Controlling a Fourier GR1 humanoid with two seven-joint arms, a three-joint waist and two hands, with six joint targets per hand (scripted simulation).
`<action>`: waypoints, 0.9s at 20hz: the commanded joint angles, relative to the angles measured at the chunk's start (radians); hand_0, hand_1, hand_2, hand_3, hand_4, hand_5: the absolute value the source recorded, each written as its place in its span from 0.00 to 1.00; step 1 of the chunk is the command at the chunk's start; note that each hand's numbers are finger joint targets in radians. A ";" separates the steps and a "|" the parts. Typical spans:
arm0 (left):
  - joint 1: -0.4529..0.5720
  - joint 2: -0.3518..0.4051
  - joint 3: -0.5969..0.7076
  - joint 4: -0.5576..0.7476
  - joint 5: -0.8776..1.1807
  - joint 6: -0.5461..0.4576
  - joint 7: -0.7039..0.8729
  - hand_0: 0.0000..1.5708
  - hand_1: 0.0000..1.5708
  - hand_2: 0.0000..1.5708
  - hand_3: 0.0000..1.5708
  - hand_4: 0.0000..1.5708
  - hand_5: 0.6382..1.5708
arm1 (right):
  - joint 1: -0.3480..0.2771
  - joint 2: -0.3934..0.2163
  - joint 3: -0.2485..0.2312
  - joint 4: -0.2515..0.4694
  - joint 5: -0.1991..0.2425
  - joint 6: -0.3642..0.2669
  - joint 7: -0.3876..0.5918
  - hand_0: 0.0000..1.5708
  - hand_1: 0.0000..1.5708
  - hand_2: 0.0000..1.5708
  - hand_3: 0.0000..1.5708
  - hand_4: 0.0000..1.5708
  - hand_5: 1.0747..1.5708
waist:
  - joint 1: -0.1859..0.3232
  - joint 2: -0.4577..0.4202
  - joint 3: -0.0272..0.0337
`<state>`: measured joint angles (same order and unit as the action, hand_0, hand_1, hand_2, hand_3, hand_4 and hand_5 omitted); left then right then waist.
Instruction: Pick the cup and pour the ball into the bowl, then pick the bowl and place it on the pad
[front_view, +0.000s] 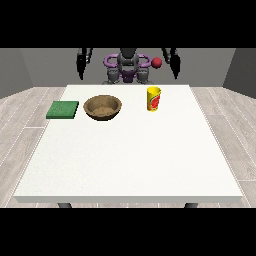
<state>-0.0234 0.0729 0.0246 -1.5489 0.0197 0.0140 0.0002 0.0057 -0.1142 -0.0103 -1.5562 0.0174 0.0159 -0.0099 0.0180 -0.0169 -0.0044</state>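
A yellow cup (153, 98) with a red mark stands upright on the white table (130, 165), right of centre at the far side. A red ball (157, 62) shows in the air above the cup, level with the robot's chest. Left of the cup rests a brown wooden bowl (102, 107), and further left lies a flat green pad (63, 109). The hand at the view's left (80, 69) hangs beside the robot, behind the table's far edge. The hand at the view's right (175, 68) hangs likewise. Both hands are far from the cup and touch nothing.
The robot's torso (128, 67) stands behind the far table edge. The table's near half carries no objects. Grey wood floor surrounds the table.
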 joint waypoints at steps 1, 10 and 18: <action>-0.010 0.023 0.003 -0.057 0.002 -0.004 0.038 0.00 0.00 0.00 0.00 0.00 0.99 | -0.007 -0.024 -0.008 -0.058 -0.003 0.004 0.036 0.00 0.00 0.00 0.00 0.00 1.00 | -0.003 -0.150 0.0016; -0.121 0.052 0.083 -0.197 0.174 -0.041 0.246 0.00 0.00 0.00 0.00 0.00 0.99 | -0.024 -0.155 -0.216 -0.066 -0.268 0.177 0.095 0.00 0.00 0.00 0.00 0.00 1.00 | -0.010 -0.163 0.0049; -0.057 0.068 0.173 -0.071 0.164 -0.098 -0.050 0.00 0.00 0.00 0.00 0.00 0.97 | -0.007 -0.115 -0.195 -0.160 -0.255 0.192 0.064 0.00 0.00 0.00 0.00 0.00 1.00 | -0.059 -0.032 0.0041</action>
<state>-0.0973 0.1524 0.1790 -1.6706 0.1907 -0.0661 0.0603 0.0106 -0.2362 -0.2109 -1.6745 -0.2416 0.2050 0.0433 -0.0318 -0.0940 0.0000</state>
